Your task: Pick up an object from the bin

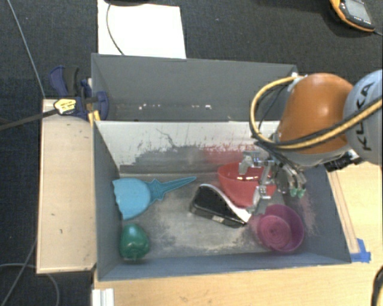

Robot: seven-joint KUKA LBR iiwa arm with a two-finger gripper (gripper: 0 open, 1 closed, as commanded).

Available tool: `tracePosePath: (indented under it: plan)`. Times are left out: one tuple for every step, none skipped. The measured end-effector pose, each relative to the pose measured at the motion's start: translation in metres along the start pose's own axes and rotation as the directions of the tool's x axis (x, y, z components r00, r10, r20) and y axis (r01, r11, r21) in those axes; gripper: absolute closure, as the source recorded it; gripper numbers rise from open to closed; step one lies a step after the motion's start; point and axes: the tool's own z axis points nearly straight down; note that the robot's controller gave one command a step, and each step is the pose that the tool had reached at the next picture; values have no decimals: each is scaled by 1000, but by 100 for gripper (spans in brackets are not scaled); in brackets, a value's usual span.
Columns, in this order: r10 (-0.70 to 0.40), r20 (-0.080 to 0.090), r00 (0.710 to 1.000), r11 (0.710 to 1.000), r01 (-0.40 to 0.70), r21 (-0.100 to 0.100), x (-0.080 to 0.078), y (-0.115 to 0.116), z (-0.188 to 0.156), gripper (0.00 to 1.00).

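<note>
One red bowl lies directly under the gripper, whose opening I cannot tell.

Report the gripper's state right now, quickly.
Gripper: open or closed cannot be told; it is at the red bowl, next to the purple cup.

There's dark speckled carpet at the top and left, with a thin pale cable running across it on the left and an orange-rimmed black gadget top right.
</note>
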Motion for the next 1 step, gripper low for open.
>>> tracePosePath:
  plan:
    - [0, 0, 1000, 1000, 0, 0, 0, 0, 0, 0]
